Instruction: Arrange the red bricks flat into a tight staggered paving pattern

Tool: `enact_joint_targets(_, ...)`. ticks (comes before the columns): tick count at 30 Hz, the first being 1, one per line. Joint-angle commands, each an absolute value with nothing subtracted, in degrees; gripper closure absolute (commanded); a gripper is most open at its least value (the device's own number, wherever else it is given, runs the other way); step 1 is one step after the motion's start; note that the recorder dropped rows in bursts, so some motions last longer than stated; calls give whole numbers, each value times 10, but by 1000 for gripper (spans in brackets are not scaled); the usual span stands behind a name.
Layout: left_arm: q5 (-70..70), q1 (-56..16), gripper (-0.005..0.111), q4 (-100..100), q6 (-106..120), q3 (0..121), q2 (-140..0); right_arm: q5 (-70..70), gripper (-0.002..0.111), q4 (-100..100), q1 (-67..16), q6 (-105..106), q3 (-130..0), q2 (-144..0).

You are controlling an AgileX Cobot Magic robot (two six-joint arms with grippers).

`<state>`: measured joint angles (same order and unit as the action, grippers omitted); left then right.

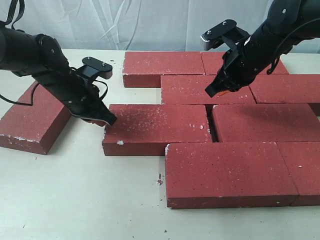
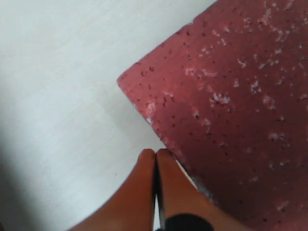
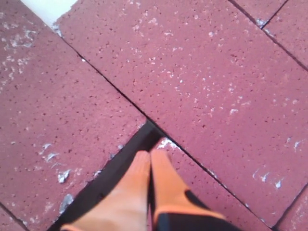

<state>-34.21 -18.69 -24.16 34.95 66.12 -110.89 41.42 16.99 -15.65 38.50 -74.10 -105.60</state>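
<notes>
Several red bricks lie flat in staggered rows on the right of the table. One third-row brick [image 1: 155, 127] sticks out to the left, with a dark gap [image 1: 211, 125] between it and its neighbour [image 1: 265, 122]. My left gripper [image 1: 107, 120] is shut and empty, its tips [image 2: 155, 156] against that brick's left end [image 2: 231, 96] near a corner. My right gripper [image 1: 212, 91] is also shut and empty, hovering over the second-row brick [image 1: 205, 89]. Its tips [image 3: 150, 156] point at the gap [image 3: 120, 163]. A loose brick [image 1: 32, 120] lies apart at far left.
The front row holds a long brick [image 1: 225, 172] and another [image 1: 305, 167] cut off by the right edge. The pale tabletop [image 1: 75, 200] stretches along the front and left. A white curtain [image 1: 150, 25] hangs behind. The left arm passes over the loose brick.
</notes>
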Motion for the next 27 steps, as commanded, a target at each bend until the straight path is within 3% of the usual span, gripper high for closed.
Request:
enact_joint_targets(1, -335, -190, 107, -251, 351, 663, -1108, 410, 109, 172, -154, 385, -739, -1055)
enact_joint_targets(19, -303, -219, 107, -258, 367, 665, -1124, 410, 109, 172, -154, 385, -739, -1055)
enact_joint_targets(27, -353, -218, 107, -235, 364, 686, -1131, 410, 109, 172, -154, 385, -739, -1055)
